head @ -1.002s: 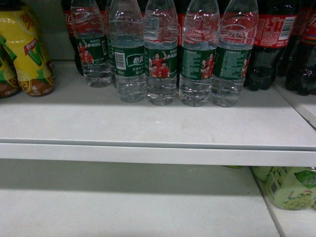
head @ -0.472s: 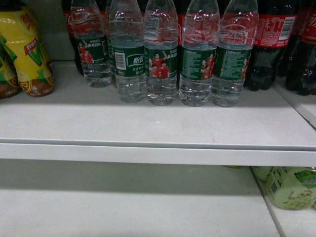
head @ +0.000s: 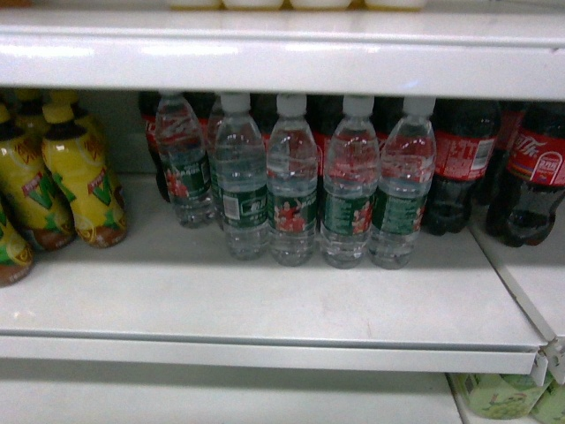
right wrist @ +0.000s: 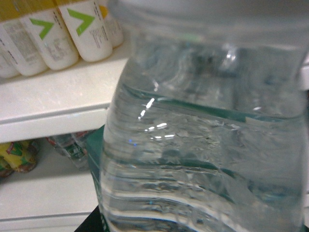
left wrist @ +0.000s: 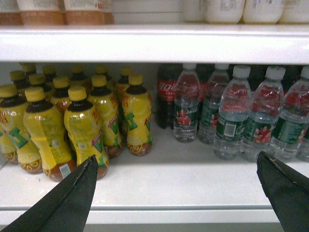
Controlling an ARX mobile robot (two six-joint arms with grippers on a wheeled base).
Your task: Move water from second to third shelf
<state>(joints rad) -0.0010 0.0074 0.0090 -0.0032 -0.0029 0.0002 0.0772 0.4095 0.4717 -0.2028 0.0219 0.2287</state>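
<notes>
A clear ribbed water bottle (right wrist: 203, 135) fills the right wrist view at very close range, its green label edge showing low on its left side; the right fingers are mostly out of sight, so whether they hold it cannot be told. Beyond that bottle, up and to its left, white bottles with green marks (right wrist: 58, 34) stand on a white shelf (right wrist: 53, 104). In the left wrist view the left fingers (left wrist: 67, 203) are spread wide with nothing between them; past them yellow drink bottles (left wrist: 89, 130) stand left of more green-labelled water bottles (left wrist: 231, 116); a dark cola bottle stands between the two.
</notes>
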